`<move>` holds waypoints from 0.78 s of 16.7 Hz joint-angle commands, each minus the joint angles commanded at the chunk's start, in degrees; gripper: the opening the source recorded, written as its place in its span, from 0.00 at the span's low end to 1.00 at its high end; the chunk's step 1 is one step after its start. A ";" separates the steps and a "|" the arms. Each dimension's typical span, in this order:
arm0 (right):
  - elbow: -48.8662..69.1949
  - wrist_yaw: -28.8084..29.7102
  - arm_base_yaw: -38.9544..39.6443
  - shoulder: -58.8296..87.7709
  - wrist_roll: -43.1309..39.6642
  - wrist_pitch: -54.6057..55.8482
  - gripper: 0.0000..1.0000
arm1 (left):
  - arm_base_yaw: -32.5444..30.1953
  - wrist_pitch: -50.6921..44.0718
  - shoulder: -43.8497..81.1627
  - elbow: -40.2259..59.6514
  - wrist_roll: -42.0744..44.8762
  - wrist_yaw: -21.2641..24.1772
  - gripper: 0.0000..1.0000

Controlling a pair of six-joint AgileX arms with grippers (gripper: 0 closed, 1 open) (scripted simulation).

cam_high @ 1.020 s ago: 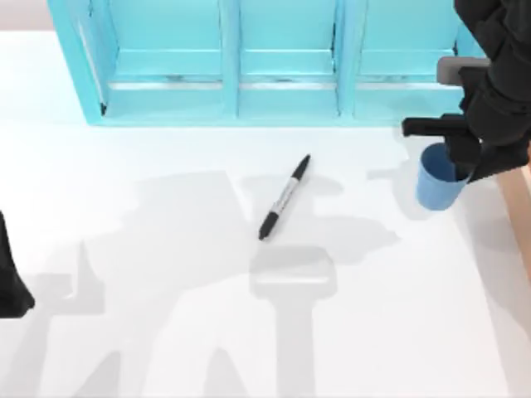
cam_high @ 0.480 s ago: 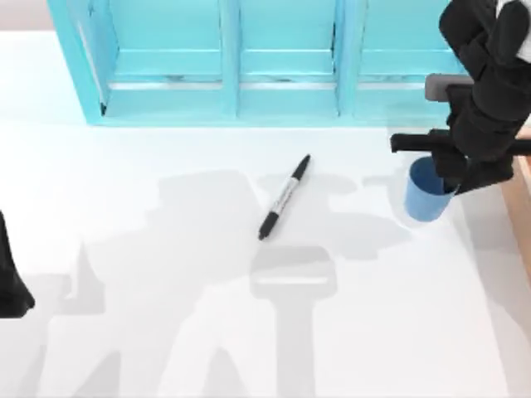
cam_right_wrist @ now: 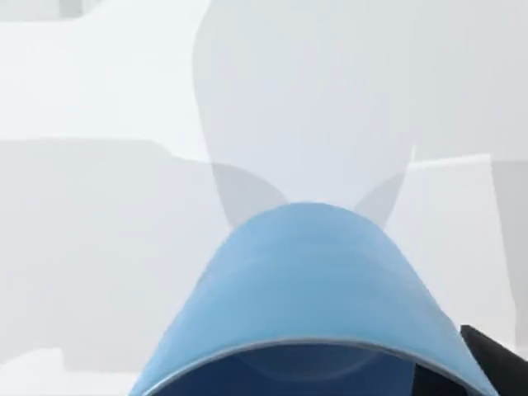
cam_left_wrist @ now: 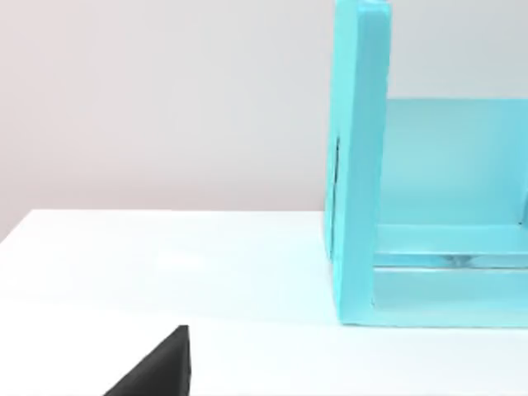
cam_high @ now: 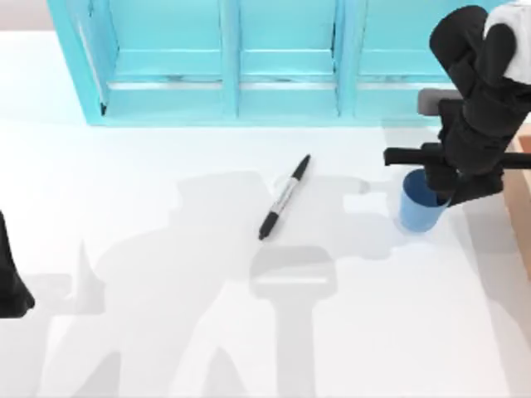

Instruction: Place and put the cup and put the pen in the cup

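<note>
The blue cup (cam_high: 417,212) stands upright at the table's right side, with my right gripper (cam_high: 440,178) shut on its rim from above. In the right wrist view the cup (cam_right_wrist: 305,280) looms close, its open mouth facing the camera, and one black fingertip (cam_right_wrist: 495,363) shows beside its rim. I cannot tell whether the cup's base touches the table. The black pen (cam_high: 284,197) with a grey-white label lies flat and diagonal at mid-table, well to the left of the cup. My left arm (cam_high: 10,282) is parked at the table's left edge.
A turquoise shelf unit (cam_high: 232,91) with three bays spans the back of the table; its side wall (cam_left_wrist: 359,165) appears in the left wrist view. A brown strip (cam_high: 523,207) runs along the right edge. White tabletop (cam_high: 166,332) lies between pen and front edge.
My right gripper has carried the cup a short way to the left, toward the pen. The pen and the left arm have not moved.
</note>
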 joint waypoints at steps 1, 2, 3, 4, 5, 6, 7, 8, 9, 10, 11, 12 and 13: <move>0.00 0.00 0.00 0.00 0.00 0.00 0.15 | 0.00 0.00 0.00 0.00 0.00 0.00 1.00; 0.00 0.00 0.00 0.00 0.00 0.00 0.23 | 0.00 0.00 0.00 0.00 0.00 0.00 1.00; 0.00 0.00 0.00 0.00 0.00 0.00 0.30 | 0.00 0.00 0.00 0.00 0.00 0.00 1.00; 0.00 0.00 0.00 0.00 0.00 0.00 0.38 | 0.00 0.00 0.00 0.00 0.00 0.00 1.00; 0.00 0.00 0.00 0.00 0.00 0.00 0.45 | 0.00 0.00 0.00 0.00 0.00 0.00 1.00; 0.00 0.00 0.00 0.00 0.00 0.00 0.53 | 0.00 0.00 0.00 0.00 0.00 0.00 1.00; 0.00 0.00 0.00 0.00 0.00 0.00 0.60 | 0.00 0.00 0.00 0.00 0.00 0.00 1.00; 0.00 0.00 0.00 0.00 0.00 0.00 0.68 | 0.00 0.00 0.00 0.00 0.00 0.00 1.00; 0.00 0.00 0.00 0.00 0.00 0.00 0.75 | 0.00 0.00 0.00 0.00 0.00 0.00 1.00; 0.00 0.00 0.00 0.00 0.00 0.00 0.83 | 0.00 0.00 0.00 0.00 0.00 0.00 1.00; 0.00 0.00 0.00 0.00 0.00 0.00 0.90 | 0.00 0.00 0.00 0.00 0.00 0.00 1.00; 0.00 0.00 0.00 0.00 0.00 0.00 0.98 | 0.00 0.00 0.00 0.00 0.00 0.00 1.00; 0.00 0.00 0.00 0.00 0.00 0.00 1.00 | 0.00 0.00 0.00 0.00 0.00 0.00 1.00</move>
